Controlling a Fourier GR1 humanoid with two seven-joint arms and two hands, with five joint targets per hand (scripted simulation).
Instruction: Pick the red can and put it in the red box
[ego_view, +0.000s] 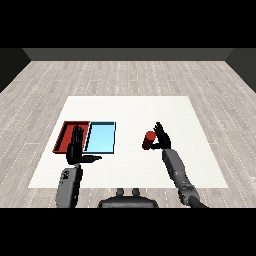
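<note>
The red can (149, 140) stands on the white table (135, 107), right of the light blue tray (101, 138) and well apart from the red tray (65, 131). The right hand (161, 135) is at the can, but I cannot tell whether its fingers have closed on it. Lifting and carrying across both remain. The left hand (76, 145) rests over the red tray's near edge, fingers straight, thumb out. No label or writing can be read anywhere

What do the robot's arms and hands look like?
Both arms are grey and tube-shaped with chunky joints: the left forearm and the right forearm. Each ends in a black robot hand with slim fingers and a thumb: left robot hand, right robot hand.
</note>
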